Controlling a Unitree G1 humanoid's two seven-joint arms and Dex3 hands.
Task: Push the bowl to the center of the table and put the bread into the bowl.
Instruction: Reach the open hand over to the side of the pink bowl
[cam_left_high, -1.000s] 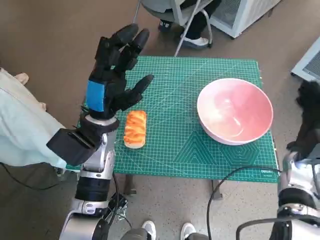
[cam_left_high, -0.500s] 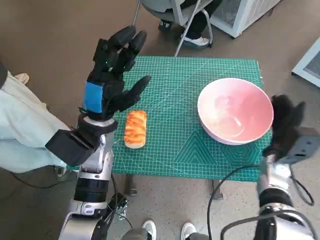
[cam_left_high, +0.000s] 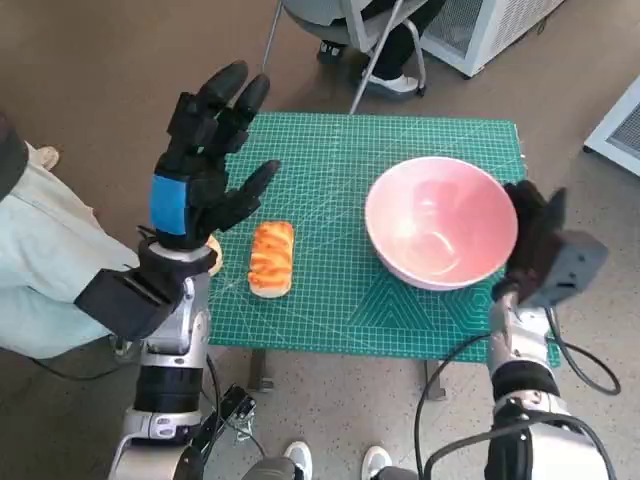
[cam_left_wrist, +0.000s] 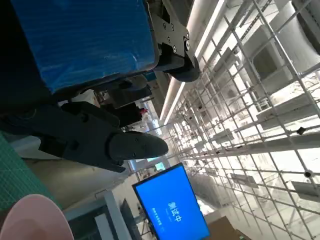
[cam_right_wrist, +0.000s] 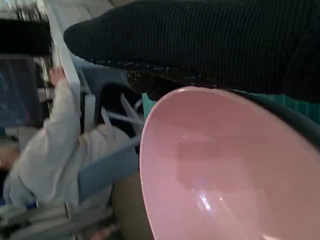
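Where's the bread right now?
In the head view, the bread lies on the green cutting mat near its left edge, just below the raised left hand and well left of the pink bowl, touching neither.

The pink bowl (cam_left_high: 441, 222) looks smooth and glossy; my right hand (cam_left_high: 528, 245) wears rough knitted cloth; the green mat (cam_left_high: 340, 280) is matt; the bread (cam_left_high: 270, 257) has a shiny crust.

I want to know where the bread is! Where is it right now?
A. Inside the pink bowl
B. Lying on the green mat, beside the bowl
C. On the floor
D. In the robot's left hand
B: the bread lies on the green mat, apart from the pink bowl, which has nothing in it, and the left hand is raised with its fingers spread, holding nothing.
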